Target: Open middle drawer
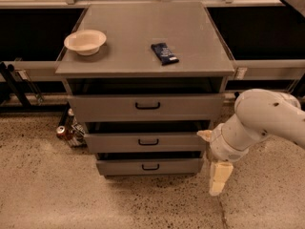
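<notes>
Grey metal fronts the middle drawer (114, 142), handle (148, 141) untouched; the gripper (210, 162) hangs at its 4 o'clock, cream fingers (220, 176) spread, holding nothing.

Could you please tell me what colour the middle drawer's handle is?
The handle is black, camera view; the claw hangs right of the cabinet.
</notes>
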`<action>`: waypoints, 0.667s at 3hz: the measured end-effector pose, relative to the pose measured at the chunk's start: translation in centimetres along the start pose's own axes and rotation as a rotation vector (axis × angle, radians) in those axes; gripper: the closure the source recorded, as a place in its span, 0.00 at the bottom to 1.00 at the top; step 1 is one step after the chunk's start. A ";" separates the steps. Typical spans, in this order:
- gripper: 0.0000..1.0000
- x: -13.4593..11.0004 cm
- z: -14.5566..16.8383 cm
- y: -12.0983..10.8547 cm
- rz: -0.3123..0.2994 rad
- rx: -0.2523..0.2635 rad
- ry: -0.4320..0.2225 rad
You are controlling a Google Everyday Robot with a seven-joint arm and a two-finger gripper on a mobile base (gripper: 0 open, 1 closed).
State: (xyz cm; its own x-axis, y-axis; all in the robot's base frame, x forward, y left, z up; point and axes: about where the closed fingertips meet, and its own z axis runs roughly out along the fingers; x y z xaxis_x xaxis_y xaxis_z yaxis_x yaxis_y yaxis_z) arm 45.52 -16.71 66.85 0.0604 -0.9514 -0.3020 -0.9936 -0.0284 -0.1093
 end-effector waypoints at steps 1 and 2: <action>0.00 1.5 5.8 -0.2 -0.009 -0.055 -0.058; 0.00 1.6 6.3 -0.4 -0.006 -0.055 -0.055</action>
State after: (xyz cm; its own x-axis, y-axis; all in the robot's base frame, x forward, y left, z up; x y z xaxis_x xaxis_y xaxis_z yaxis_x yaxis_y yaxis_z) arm 46.59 -16.30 60.39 0.0696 -0.9330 -0.3532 -0.9969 -0.0519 -0.0594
